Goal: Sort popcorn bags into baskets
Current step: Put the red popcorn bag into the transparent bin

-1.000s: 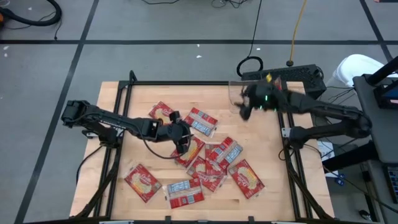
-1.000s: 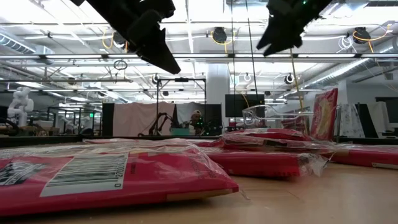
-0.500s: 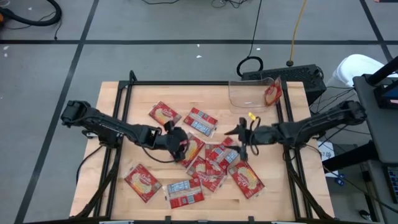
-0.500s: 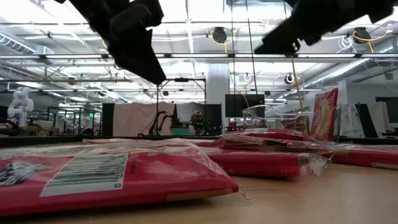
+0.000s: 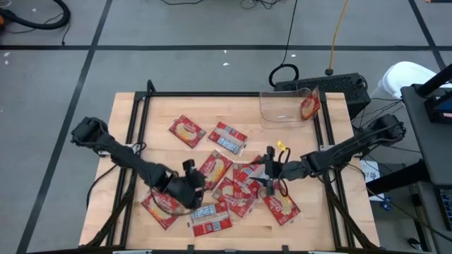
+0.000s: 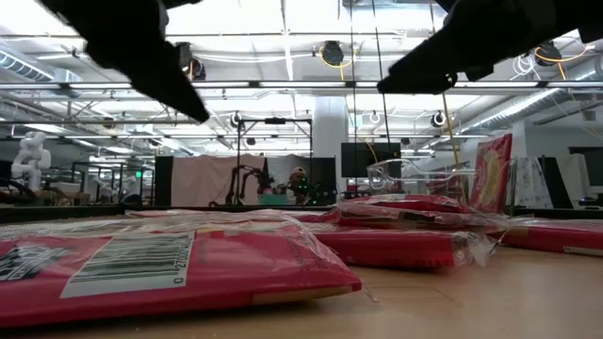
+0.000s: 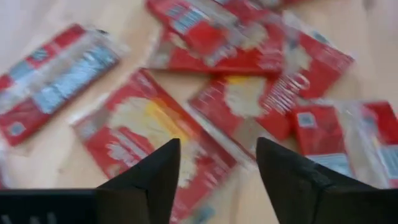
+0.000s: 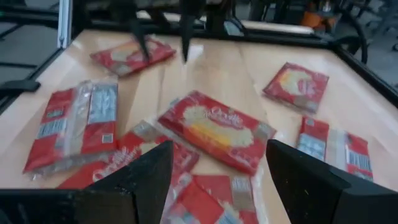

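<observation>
Left gripper (image 5: 189,189) hovers spread and empty over the popcorn bags (image 5: 240,185) near the table's (image 5: 134,152) front. Right gripper (image 5: 269,173) hangs released above the central pile. Clear basket (image 5: 282,107) at the far right corner holds one bag (image 5: 308,106).

The high view hangs well above the wooden table (image 5: 155,134) and looks straight down, taking in the back and side edges and the floor beyond them. The low view sits at table-top height, close behind a popcorn bag (image 6: 170,268) filling the lower left of the frame, and looks level into the room behind. Each of the 2 wrist views looks forward past its own dark fingers (image 7: 155,180) (image 8: 140,180) at the bottom of the frame, close above the table. All 4 views share the cluster of popcorn bags (image 5: 240,187) at the table's middle.
</observation>
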Robot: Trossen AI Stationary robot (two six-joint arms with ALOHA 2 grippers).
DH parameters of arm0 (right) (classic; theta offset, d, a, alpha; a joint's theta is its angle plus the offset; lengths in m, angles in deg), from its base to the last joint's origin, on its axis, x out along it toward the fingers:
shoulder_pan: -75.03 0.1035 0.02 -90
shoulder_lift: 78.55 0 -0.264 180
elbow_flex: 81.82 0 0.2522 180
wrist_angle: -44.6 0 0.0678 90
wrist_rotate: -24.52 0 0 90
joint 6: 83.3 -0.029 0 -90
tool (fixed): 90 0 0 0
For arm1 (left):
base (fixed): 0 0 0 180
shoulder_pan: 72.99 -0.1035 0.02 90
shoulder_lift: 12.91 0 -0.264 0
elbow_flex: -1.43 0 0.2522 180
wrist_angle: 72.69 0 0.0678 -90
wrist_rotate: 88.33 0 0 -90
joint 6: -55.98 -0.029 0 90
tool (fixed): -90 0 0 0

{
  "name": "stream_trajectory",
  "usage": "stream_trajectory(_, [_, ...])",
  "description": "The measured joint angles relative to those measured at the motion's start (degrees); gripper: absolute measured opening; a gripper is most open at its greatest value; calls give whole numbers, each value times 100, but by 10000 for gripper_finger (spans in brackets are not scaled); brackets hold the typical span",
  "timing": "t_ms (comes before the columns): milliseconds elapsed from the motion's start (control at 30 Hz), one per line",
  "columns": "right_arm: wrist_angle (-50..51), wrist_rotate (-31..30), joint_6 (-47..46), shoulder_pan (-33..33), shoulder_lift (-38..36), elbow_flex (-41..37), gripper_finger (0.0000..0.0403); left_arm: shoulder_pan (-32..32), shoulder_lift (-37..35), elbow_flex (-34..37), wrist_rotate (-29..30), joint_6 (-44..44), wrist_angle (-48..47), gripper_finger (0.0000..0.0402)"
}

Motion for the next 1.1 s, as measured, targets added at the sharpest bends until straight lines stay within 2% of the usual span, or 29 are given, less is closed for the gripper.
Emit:
stream_trajectory(100, [-352,-9,-2,74,252,-2,251,228,278,2,424,177,-71,273])
stream_trajectory(200, [-575,5,0,157,471,-2,251,428,544,0,576,35,-97,312])
stream_trajectory(300, [-746,11,-50,210,632,0,251,505,901,0,580,-343,-178,322])
stream_trajectory(633, [-995,12,-616,312,787,0,251,358,1747,-33,682,-643,-83,246])
stream_trajectory(867, [-963,9,-587,356,787,0,251,260,1944,-28,846,-1042,110,228])
stream_trajectory(1000, [-925,5,-593,355,787,0,251,94,1938,-28,471,-1252,114,227])
stream_trajectory(1100, [-926,13,-653,357,787,0,251,-49,1932,-35,51,-1427,117,209])
